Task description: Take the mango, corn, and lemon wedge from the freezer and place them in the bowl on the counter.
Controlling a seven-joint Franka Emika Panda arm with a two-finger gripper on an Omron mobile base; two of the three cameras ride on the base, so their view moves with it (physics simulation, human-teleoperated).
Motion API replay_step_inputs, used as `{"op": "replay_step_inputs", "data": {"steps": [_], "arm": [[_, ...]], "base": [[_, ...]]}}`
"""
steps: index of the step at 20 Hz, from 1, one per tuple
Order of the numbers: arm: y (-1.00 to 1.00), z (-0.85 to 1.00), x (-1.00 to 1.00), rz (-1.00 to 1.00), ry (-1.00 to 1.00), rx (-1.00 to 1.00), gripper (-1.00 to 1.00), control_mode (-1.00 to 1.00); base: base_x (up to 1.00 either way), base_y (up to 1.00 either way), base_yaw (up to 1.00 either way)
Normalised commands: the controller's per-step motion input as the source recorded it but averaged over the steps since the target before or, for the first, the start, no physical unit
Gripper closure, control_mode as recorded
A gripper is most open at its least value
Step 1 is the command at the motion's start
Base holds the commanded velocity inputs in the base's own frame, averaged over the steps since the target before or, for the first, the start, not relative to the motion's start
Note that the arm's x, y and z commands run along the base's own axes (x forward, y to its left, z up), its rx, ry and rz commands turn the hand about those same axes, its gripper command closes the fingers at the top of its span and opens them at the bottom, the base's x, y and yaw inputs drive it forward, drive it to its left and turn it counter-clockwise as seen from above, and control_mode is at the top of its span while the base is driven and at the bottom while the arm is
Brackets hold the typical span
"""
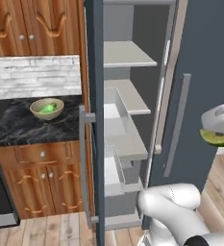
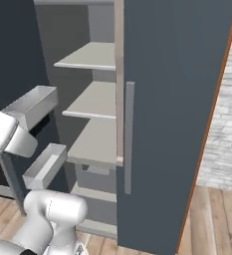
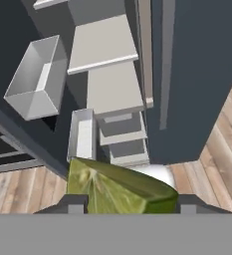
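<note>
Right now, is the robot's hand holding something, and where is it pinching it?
Yes. The gripper holds the lemon wedge, one dark finger on each side, pinching its two ends.

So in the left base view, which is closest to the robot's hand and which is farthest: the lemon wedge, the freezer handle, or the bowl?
1. Lemon wedge: gripped in the end effector, far right.
2. Freezer handle: on the open door, just left of it.
3. Bowl: on the counter, far left.
</note>
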Motion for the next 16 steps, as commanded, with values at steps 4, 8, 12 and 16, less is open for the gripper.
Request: {"op": "replay_step_inputs", "data": {"steps": [4,8,12,16], "arm": [[0.0,0.0,0.0,0.0,0.0,0.0,1.0,1.0],[0.0,0.0,0.0,0.0,0.0,0.0,1.0,1.0],[0.0,0.0,0.0,0.0,0.0,0.0,1.0,1.0],[0.0,0.0,0.0,0.0,0.0,0.0,1.0,1.0]], "base": [[-0.65,0.95,0.0],[-0.31,1.0,0.0],[-0.04,1.0,0.0],[0.0,1.0,0.0]]}}
